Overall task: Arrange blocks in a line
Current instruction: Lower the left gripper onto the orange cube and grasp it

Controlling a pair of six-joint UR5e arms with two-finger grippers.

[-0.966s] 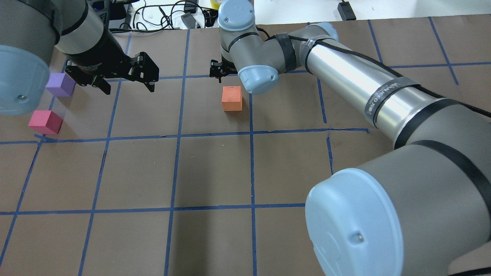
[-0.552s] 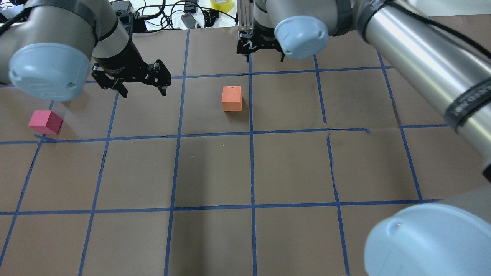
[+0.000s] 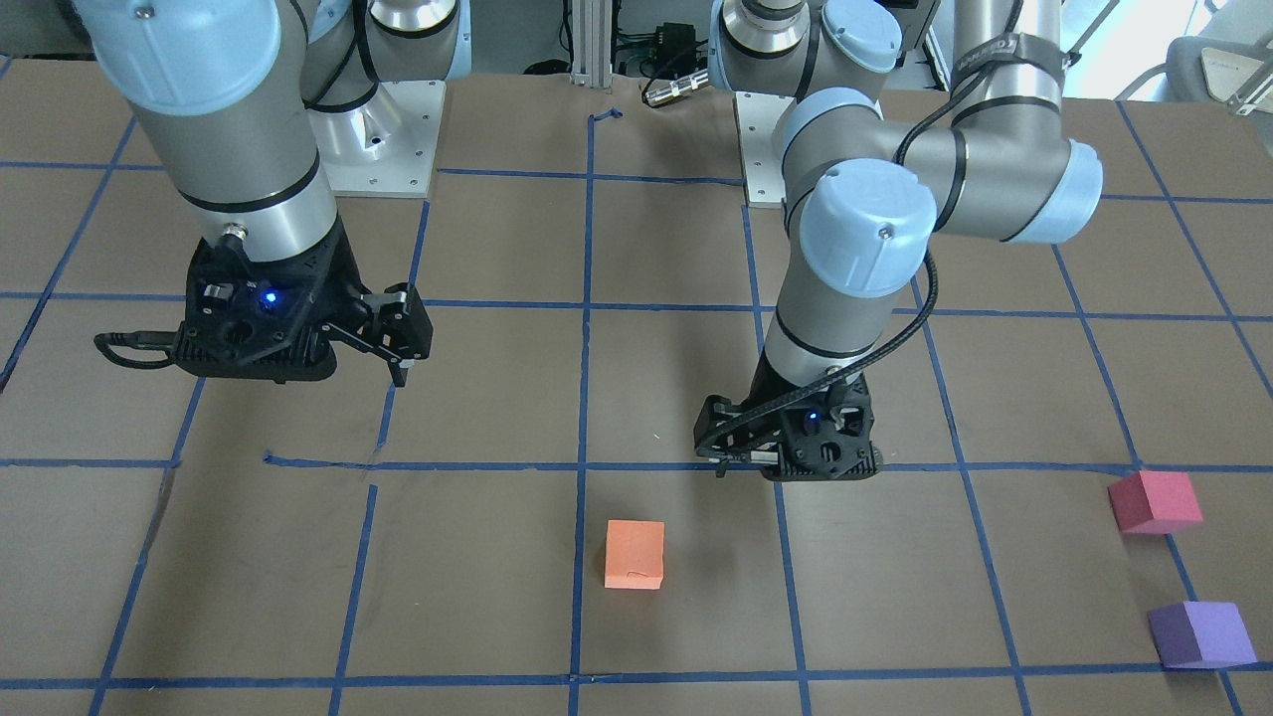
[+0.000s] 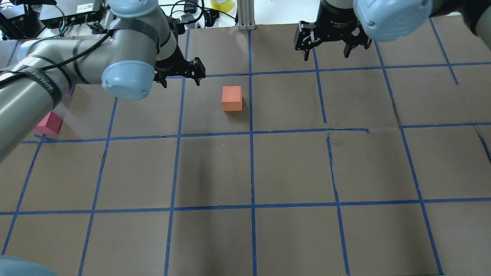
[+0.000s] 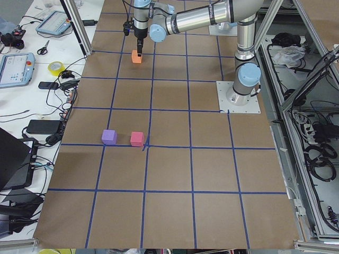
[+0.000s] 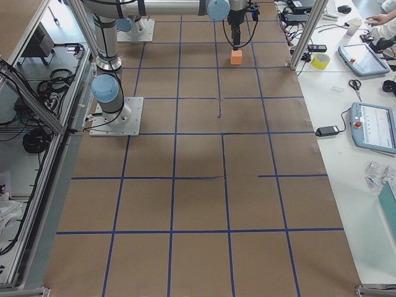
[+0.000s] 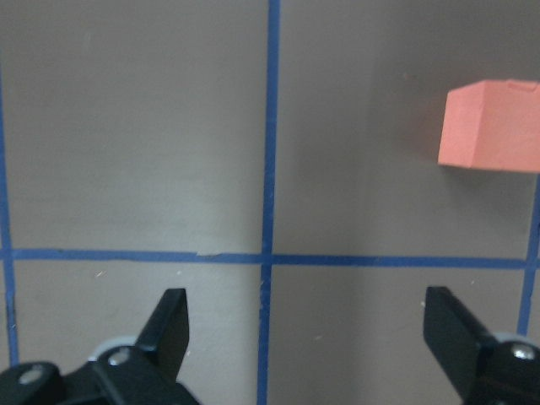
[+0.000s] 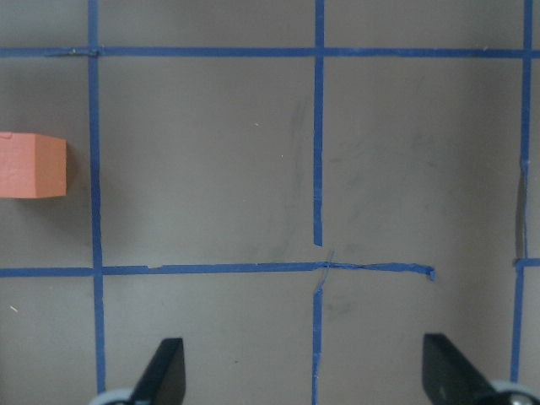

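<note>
Seen from behind the robot, the nearest stretch is bare brown desk (image 4: 215, 168) marked into squares by a grid of blue tape (image 4: 211, 209). Farther out, close to the desk's left end, sits the pinkish-red block (image 4: 48, 123), partly covered in this view by the left arm. Just beyond it, with a small gap between them, sits the purple block (image 3: 1198, 634). From behind it is almost wholly hidden by that arm, but it is plain from across the desk. Near the middle of the desk, well apart from those two, the orange block (image 4: 232, 98) rests alone inside one square, close to a tape line on its right. A little nearer, and to the left of the orange block, the left gripper (image 4: 182, 78) hangs above the desk pointing down. Its fingers (image 7: 171, 325) are spread wide with nothing between them, and the orange block lies off to one side of them, untouched. Over to the right, the right gripper (image 4: 326, 56) also points down. Its fingers (image 8: 167, 364) are likewise spread wide and empty over bare desk. Past the desk's far edge lie cables and a roll of yellow tape (image 4: 221, 4).
</note>
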